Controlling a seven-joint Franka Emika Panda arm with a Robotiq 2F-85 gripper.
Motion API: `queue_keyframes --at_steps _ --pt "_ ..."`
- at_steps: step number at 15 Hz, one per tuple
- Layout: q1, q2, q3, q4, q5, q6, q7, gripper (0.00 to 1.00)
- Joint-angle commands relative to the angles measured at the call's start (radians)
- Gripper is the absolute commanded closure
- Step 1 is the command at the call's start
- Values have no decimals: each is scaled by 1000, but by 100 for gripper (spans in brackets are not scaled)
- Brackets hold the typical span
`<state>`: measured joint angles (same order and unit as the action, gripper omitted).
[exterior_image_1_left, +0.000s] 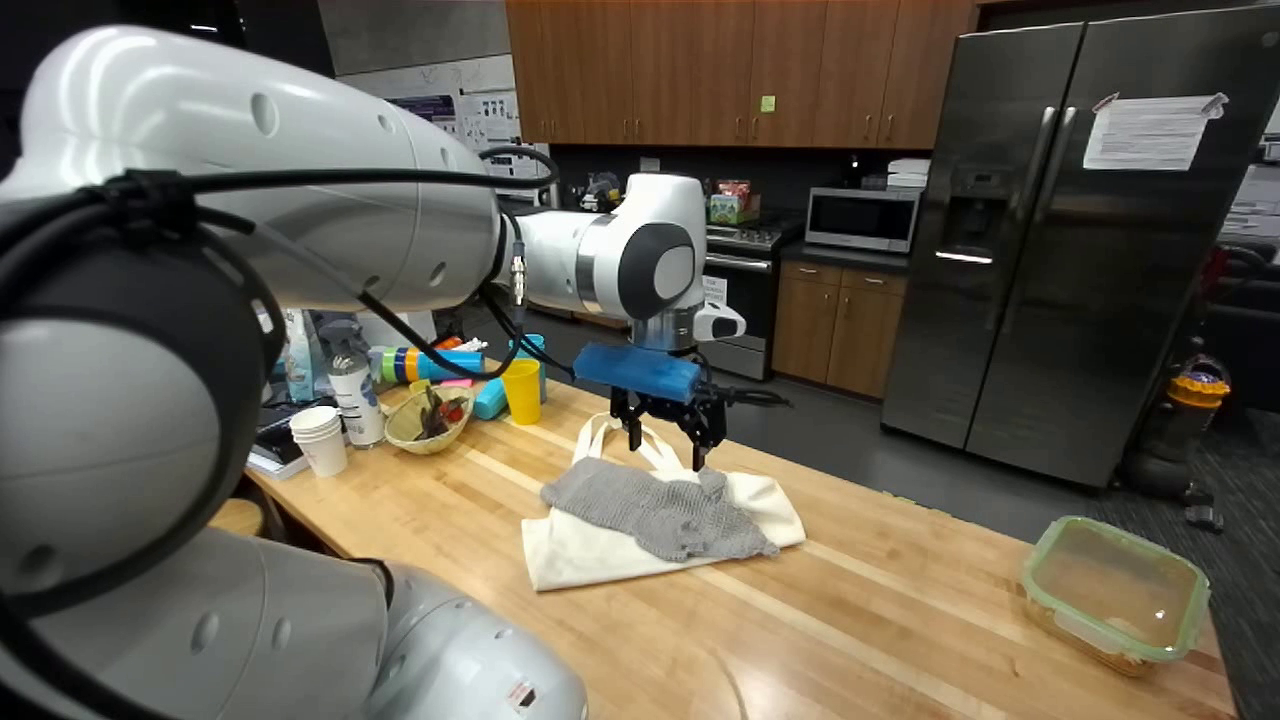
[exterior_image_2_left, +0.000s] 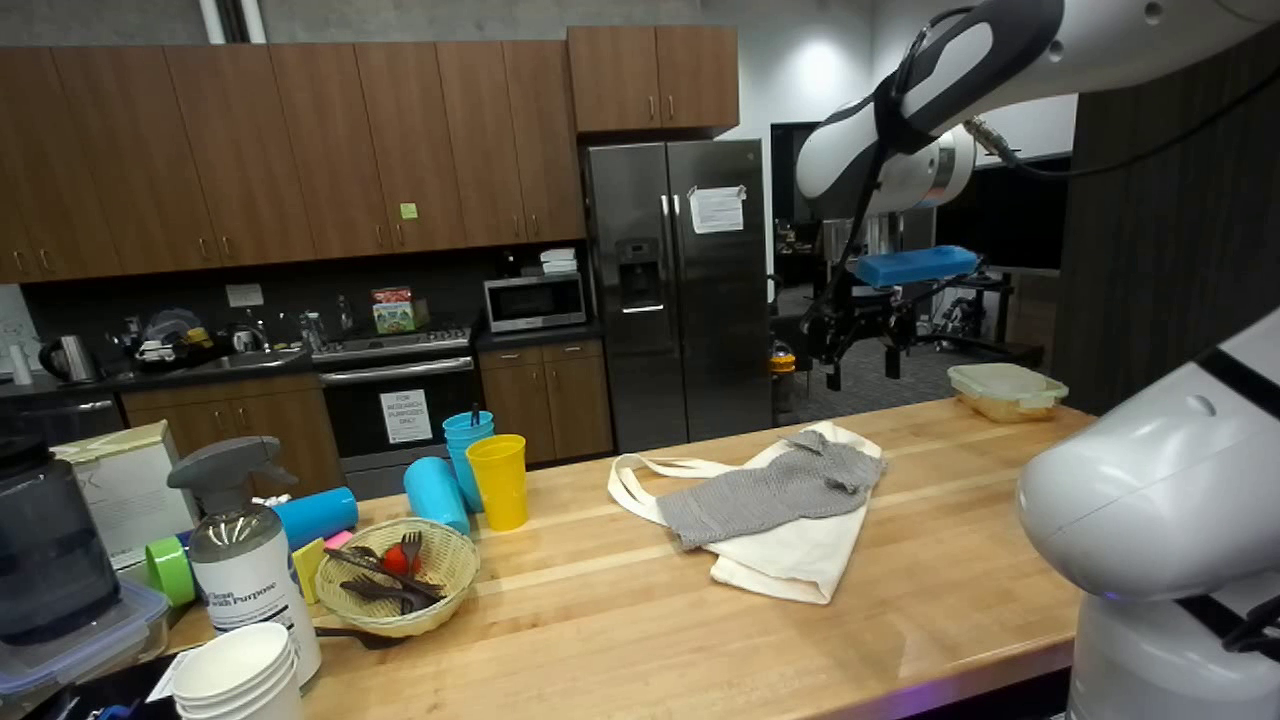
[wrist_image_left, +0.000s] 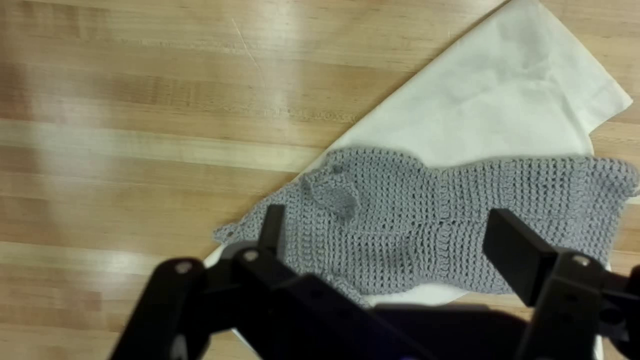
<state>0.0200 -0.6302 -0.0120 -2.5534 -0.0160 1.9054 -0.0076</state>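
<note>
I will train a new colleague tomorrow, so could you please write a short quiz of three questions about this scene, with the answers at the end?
1. True or false: the gripper is open and holds nothing.

2. Choose one. Where does the gray knitted cloth lie in relation to the cream tote bag?
A: under it
B: apart from it
C: on top of it

3. Fill in the colour: in both exterior views, the upright cup standing beside the blue cups is ____.

Key: 1. True. 2. C. 3. Yellow.

Gray cloth (wrist_image_left: 425, 215) atop cream bag (wrist_image_left: 472, 117)
</note>
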Motion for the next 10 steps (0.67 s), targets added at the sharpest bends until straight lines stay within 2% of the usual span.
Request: queue_keyframes --at_steps 1,6,10 --pt "-5 0 5 2 3 -2 -2 0" --pt "-5 0 5 2 3 -2 -2 0" --pt "31 -58 69 -61 16 14 42 0"
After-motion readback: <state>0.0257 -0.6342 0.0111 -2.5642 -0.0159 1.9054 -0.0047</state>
